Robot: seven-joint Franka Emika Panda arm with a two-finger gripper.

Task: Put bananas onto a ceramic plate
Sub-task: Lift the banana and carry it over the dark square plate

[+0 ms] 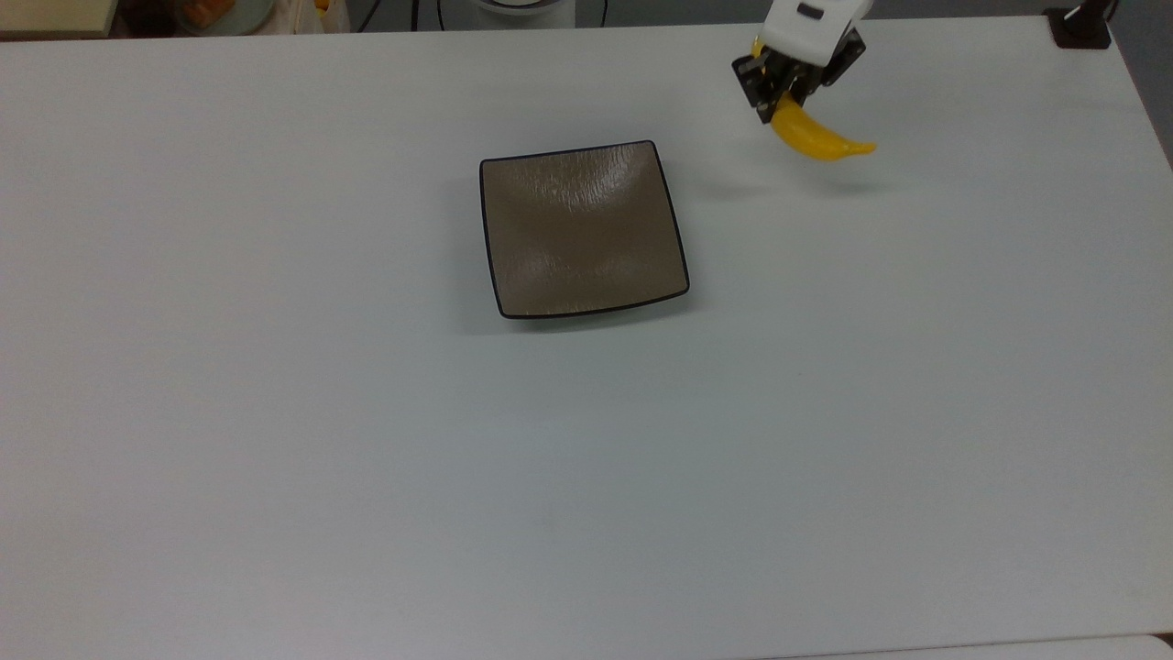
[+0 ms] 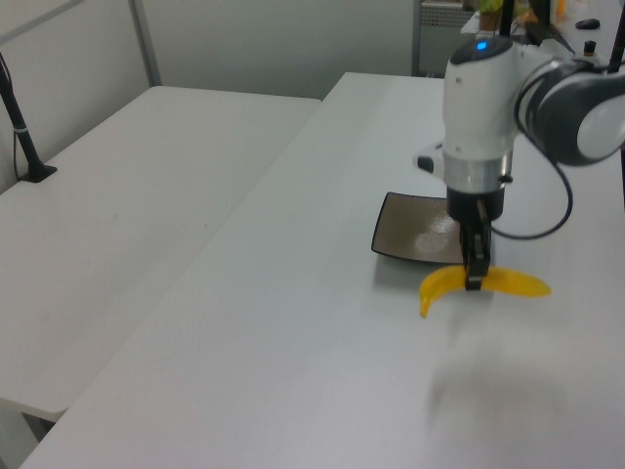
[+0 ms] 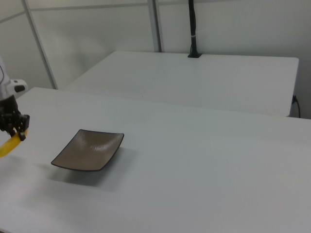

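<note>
Top view shows the gripper (image 1: 777, 92) clamped on the banana (image 1: 816, 137) near its middle, with the fruit hanging clear of the white table (image 1: 586, 458); its shadow lies apart from it on the surface. One free end sticks out toward the top view's right. The square brown ceramic plate (image 1: 583, 229) sits bare, well apart toward the top view's left. In the left view the banana (image 2: 483, 283) hangs roughly level beneath the gripper (image 2: 474, 269), the plate (image 2: 410, 237) just behind.

The step in hand looks like the carry to the plate. Because the fruit sticks out on both sides of the grip, it could pivot in the jaws, so a smooth, unhurried traverse suits it. Keep enough height to pass the plate's raised black rim, bring the banana's middle over the plate's centre, lower until it nearly rests, then release.
</note>
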